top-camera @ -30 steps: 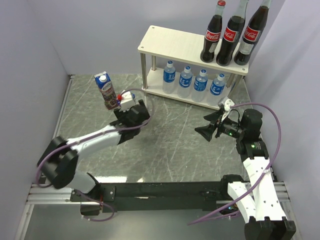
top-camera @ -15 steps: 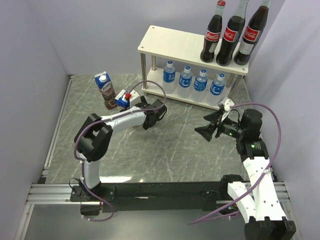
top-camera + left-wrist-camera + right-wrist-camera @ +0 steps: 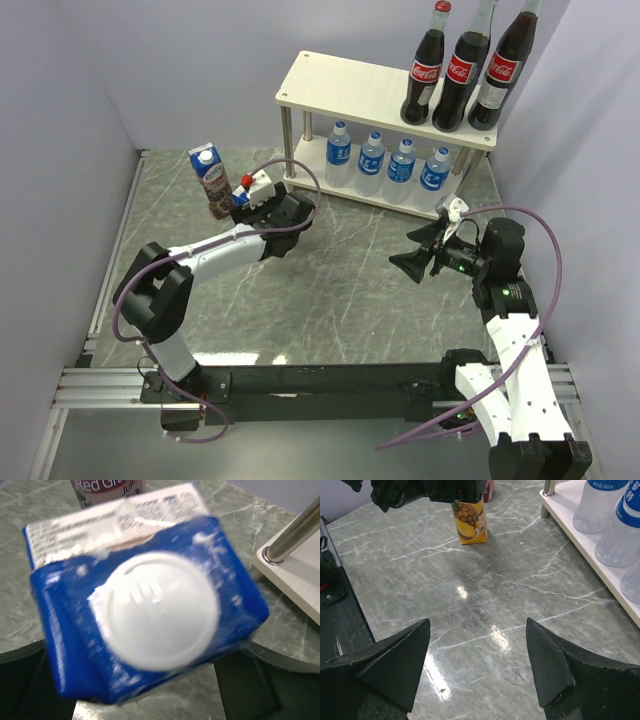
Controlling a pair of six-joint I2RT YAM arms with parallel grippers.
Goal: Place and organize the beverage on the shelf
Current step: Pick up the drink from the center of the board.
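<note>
Blue-topped pineapple carton (image 3: 150, 615) stands left of centre in the overhead view, beside the grape carton (image 3: 212, 180). Left gripper (image 3: 258, 195) straddles its top, jaws fully wide, not clamped. Next, I'd say: close, then lift toward the shelf (image 3: 340, 85). Right gripper (image 3: 477, 665) hangs parted, empty.

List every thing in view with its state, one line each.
Coca-Cola bottles: upright on the shelf top board.
Water bottles: upright on its lower board.
Grape carton: standing on the table.
Pineapple carton: upright on the table, cap on.
Left gripper: open, over the pineapple carton.
Right gripper: open, empty.
</note>
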